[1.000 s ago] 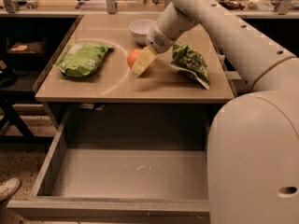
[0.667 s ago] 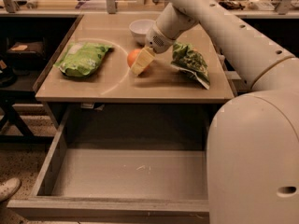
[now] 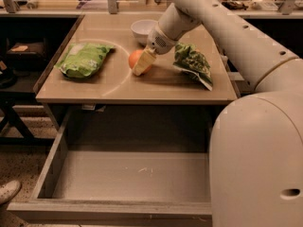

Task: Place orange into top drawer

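- The drawer (image 3: 128, 174) stands pulled out below the counter (image 3: 118, 88). Its grey floor shows nothing in it, so it looks ready to receive.
- The orange (image 3: 134, 58) sits on the counter near the middle. It is between the left green bag (image 3: 84, 59) and the right green bag (image 3: 191, 63), and in front of the bowl (image 3: 143, 30).
- The end effector (image 3: 143, 62) is down at the orange, its pale tip lying across the fruit's right front side.
- It is partly open and closing, but I cannot tell whether it has hold of the orange; the fruit appears to rest on the counter.
- As I judge it, the work is at the grasp. Lifting, carrying forward over the counter edge, lowering into the drawer and letting go are all left to do.
- Hidden: the far side of the end effector is behind the orange, so the contact there cannot be read.
- The arm (image 3: 203, 13) covers part of the counter's back right.
- The robot's body (image 3: 255, 164) blocks the drawer's right end, so that wall and corner are unseen.
- The drawer's front edge runs across near the bottom of the view.
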`<state>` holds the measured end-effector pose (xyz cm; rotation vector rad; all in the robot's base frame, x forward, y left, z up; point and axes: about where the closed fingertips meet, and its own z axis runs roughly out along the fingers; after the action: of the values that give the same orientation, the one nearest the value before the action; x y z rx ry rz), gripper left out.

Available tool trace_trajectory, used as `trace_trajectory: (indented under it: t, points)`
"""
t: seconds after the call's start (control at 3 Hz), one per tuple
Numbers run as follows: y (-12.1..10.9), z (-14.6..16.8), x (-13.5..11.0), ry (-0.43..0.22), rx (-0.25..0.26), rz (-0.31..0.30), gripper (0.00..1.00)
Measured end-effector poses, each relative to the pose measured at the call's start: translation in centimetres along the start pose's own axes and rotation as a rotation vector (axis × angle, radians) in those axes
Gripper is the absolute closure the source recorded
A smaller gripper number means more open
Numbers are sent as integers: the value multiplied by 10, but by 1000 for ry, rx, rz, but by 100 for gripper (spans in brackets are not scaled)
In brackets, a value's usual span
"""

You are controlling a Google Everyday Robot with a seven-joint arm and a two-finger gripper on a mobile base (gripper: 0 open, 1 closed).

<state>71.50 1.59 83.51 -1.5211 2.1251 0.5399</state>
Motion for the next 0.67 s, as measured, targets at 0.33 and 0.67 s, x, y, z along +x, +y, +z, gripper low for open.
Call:
trace_trajectory:
  t: [0.33,0.67]
  points:
    - [1,0,-1,3,-3,-8,88]
    - [14,-18,2,22,7,-26,100]
